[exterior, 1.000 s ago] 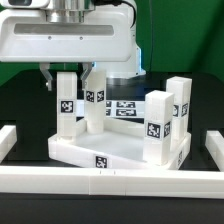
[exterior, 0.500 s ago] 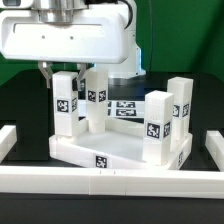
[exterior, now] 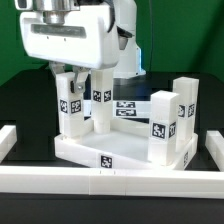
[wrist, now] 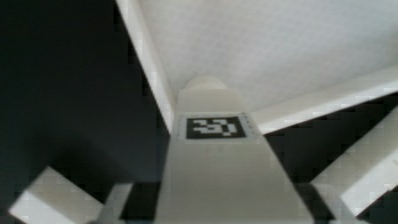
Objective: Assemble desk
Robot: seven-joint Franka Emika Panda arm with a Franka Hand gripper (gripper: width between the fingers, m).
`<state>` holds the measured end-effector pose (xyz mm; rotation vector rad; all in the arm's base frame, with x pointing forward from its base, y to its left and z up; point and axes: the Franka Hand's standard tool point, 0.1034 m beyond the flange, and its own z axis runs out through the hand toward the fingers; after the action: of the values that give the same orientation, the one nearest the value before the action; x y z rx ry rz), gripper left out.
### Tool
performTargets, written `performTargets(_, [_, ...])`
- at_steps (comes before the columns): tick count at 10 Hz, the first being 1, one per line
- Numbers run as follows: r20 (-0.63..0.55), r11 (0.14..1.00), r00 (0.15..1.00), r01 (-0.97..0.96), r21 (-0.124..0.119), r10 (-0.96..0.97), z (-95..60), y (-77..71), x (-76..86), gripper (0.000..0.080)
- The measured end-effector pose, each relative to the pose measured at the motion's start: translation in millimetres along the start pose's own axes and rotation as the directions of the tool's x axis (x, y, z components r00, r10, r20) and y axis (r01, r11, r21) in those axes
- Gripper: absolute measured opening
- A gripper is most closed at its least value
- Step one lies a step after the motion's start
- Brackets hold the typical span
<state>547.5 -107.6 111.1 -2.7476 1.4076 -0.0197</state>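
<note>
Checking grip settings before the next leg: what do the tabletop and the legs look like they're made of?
Tabletop: seemingly rigid white plastic, matte; its faces are uniform and without grain, edges crisp. Legs, such as the leg under the gripper: apparently the same matte white plastic, in plain solid-looking blocks. Their black-and-white tags look like flat printed stickers, though that can't be confirmed.

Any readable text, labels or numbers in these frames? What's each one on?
No words, brands or numbers are readable.
Black-and-white square tags only, pattern codes with no lettering: on the white square block legs, on the white rectangular tray-like tabletop, and on the marker board.
Wrist view: one tag, blurred.
</note>
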Motion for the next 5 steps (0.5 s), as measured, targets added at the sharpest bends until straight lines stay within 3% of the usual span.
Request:
performTargets(3, [-0.001,0.966,0.966,-0.260,0.005,0.260,0.4,-2.3,-0.2,0.0290])
performTargets(5, [-0.001,0.957,0.957,-0.289,0.005,0.289,0.5,-3.2,-0.7,0.0295])
